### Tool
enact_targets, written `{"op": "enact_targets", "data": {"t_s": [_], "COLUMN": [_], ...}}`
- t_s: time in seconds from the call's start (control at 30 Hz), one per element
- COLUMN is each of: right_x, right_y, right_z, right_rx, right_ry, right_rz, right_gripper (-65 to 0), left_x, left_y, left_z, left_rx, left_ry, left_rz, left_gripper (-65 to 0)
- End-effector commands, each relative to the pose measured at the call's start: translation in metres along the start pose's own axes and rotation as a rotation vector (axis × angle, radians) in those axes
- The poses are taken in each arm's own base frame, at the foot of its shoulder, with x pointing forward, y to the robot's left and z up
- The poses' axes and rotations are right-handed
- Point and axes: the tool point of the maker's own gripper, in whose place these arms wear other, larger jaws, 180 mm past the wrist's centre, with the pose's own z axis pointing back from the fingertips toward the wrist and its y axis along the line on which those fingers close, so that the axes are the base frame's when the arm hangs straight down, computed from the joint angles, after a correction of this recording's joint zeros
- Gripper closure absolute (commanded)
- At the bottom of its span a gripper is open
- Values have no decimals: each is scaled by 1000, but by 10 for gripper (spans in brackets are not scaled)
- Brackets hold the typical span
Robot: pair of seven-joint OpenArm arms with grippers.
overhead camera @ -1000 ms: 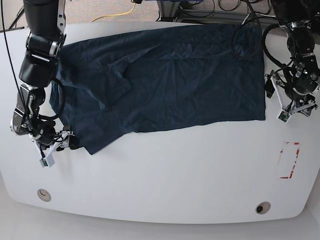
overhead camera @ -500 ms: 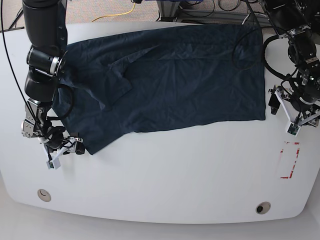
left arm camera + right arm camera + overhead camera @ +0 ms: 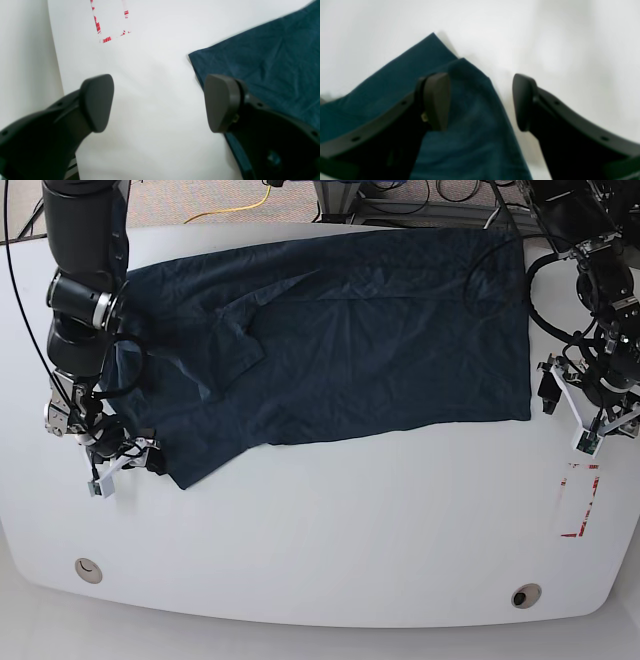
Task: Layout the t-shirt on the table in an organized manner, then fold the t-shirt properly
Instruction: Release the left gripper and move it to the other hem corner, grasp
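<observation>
Lying flat across the far half of the table (image 3: 330,530), the t-shirt (image 3: 340,340) looks soft, light and wrinkly (best pinched at its corners). Left gripper (image 3: 158,102) gapes wide over bare table; right gripper (image 3: 481,101) straddles a corner, unclosed.
</observation>
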Motion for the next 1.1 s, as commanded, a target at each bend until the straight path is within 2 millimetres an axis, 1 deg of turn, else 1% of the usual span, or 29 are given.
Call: {"op": "enact_targets", "data": {"t_s": [0.0,0.1,0.17,0.33,0.4,0.47,0.53,0.6,0.7,0.73,0.77,0.83,0.97,1.03,1.07], "right_x": [26,21,15,18,12,11,10,9,8,7,6,-2,-6,-8,-8], "right_y": [-3,0,10,29,32,33,33,33,33,32,32,31,29,29,29], "right_z": [6,3,-2,-9,-10,-10,-9,-10,-10,-10,-10,-9,-8,-8,-8], "right_rx": [-1,6,24,52,54,55,54,54,55,54,54,52,48,48,48], "right_ry": [-61,-37,-12,4,13,10,11,14,15,17,18,31,38,41,41], "right_rz": [5,4,3,33,38,42,43,42,41,41,40,38,37,36,36], "right_gripper": [-374,-374,-373,-371,-371,-366,-342,-287,-174,-144,-105,-49,-41,-36,-36], "left_x": [12,12,12,12,12,15,18,13,-5,-8,-7,-7,-18,-28,-28], "left_y": [10,9,9,10,10,13,16,22,31,33,37,41,37,31,31], "left_z": [6,6,6,5,5,5,5,2,-2,-4,-6,-11,-22,-30,-33], "left_rx": [26,25,26,27,28,34,40,45,46,47,46,42,10,-20,-26], "left_ry": [-38,-39,-38,-38,-38,-44,-51,-40,-6,-1,-2,-1,31,60,63], "left_rz": [-11,-10,-10,-7,-4,-2,5,35,93,109,127,152,183,205,212], "left_gripper": [-525,-525,-525,-525,-525,-525,-525,-525,-525,-525,-525,-525,-525,-526,-526]}}
